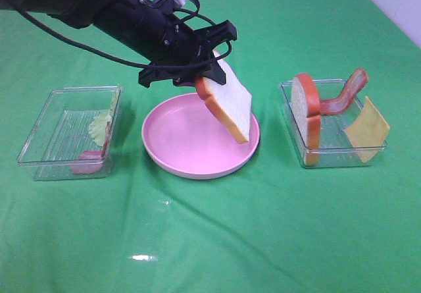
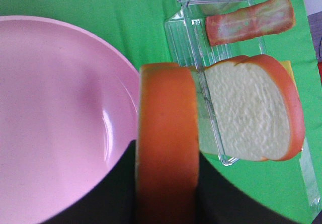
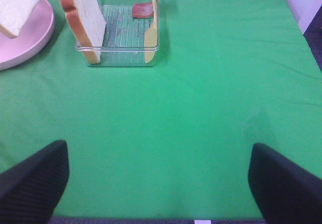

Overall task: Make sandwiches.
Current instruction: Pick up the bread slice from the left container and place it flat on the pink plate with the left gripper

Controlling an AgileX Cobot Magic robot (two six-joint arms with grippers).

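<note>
My left gripper (image 1: 205,79) reaches in from the upper left and is shut on the crust of a white bread slice (image 1: 231,107). The slice hangs tilted over the right part of the round pink plate (image 1: 172,163) without touching it. In the left wrist view the slice's orange-brown crust (image 2: 166,148) sits between the dark fingers (image 2: 113,200). A second bread slice (image 1: 306,114) stands on edge in the right clear tray (image 1: 329,156) with a bacon strip (image 1: 345,95) and a yellow cheese square (image 1: 367,130). My right gripper (image 3: 158,183) is open and empty over bare cloth.
The left clear tray (image 1: 46,158) holds pale green lettuce (image 1: 100,127) and a rounded pinkish-red slice. Green cloth covers the table. The right wrist view shows the right tray (image 3: 121,55) far ahead and the plate's edge (image 3: 35,38).
</note>
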